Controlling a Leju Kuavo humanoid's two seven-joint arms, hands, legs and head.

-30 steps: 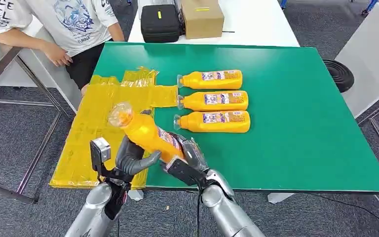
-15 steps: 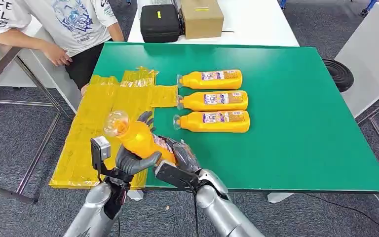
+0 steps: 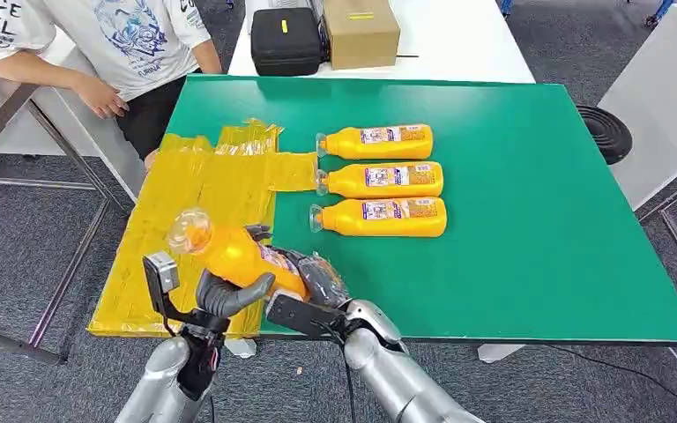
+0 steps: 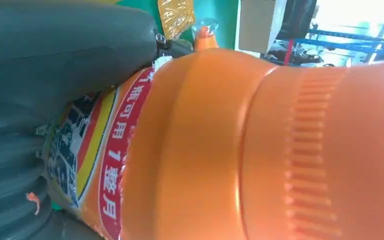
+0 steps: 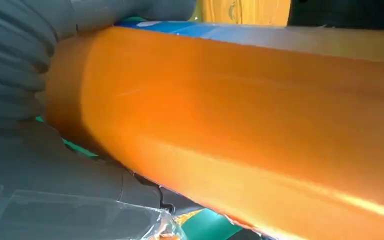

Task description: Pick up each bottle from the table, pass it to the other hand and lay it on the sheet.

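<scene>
An orange bottle [image 3: 229, 253] with a clear cap hangs tilted over the near right edge of the yellow sheet [image 3: 176, 211], cap pointing left. My left hand [image 3: 227, 295] grips it from below at the middle. My right hand [image 3: 313, 280] holds its labelled base end. Up close, the bottle [image 4: 260, 150] lies against the left hand [image 4: 55, 65], and its side [image 5: 240, 115] presses against the right hand [image 5: 15, 70]. Three more orange bottles lie side by side on the green mat [image 3: 511, 220]: a far one [image 3: 379, 141], a middle one [image 3: 383, 180] and a near one [image 3: 383, 217].
A person [image 3: 123, 44] sits at the far left beside the table. A black case [image 3: 285, 40] and a cardboard box [image 3: 360, 31] stand on the white table behind the mat. The sheet hangs over the table's left edge.
Both hands have carried the bottle a little to the left and lower, still over the sheet's right edge. The three lying bottles have not moved.
</scene>
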